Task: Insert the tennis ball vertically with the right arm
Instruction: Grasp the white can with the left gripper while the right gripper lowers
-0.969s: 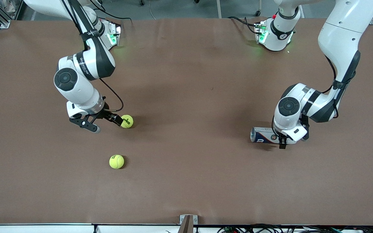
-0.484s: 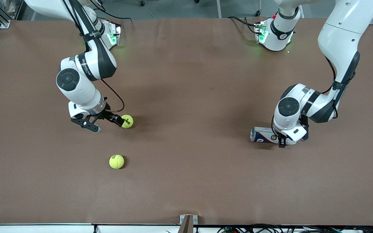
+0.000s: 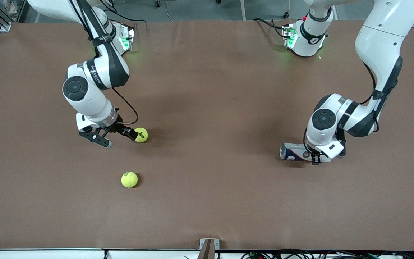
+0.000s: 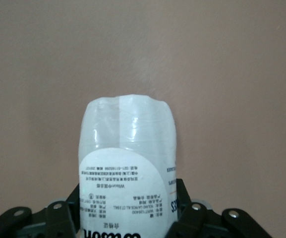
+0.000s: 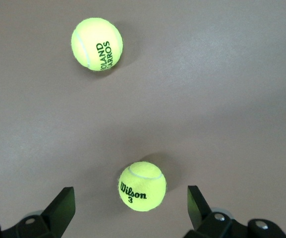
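Two yellow tennis balls lie on the brown table: one (image 3: 141,135) beside a finger of my right gripper (image 3: 118,138), the other (image 3: 129,179) nearer the front camera. My right gripper (image 5: 130,198) is open. In the right wrist view a ball marked Wilson (image 5: 142,186) shows between the spread fingers, untouched, with a ball marked Roland Garros (image 5: 97,43) farther off. A clear tennis ball can (image 3: 294,151) with a white label lies on its side toward the left arm's end. My left gripper (image 3: 315,158) is shut on the can (image 4: 127,148), a finger against each side.
Both arm bases (image 3: 306,36) stand at the table edge farthest from the front camera. A small metal bracket (image 3: 208,247) sits at the nearest edge, with cables below it. Bare brown tabletop (image 3: 210,144) lies between the balls and the can.
My left gripper has closed on the can and nudged it slightly toward the left arm's end. My right arm shifted a little toward the nearby ball, then held still, jaws open.
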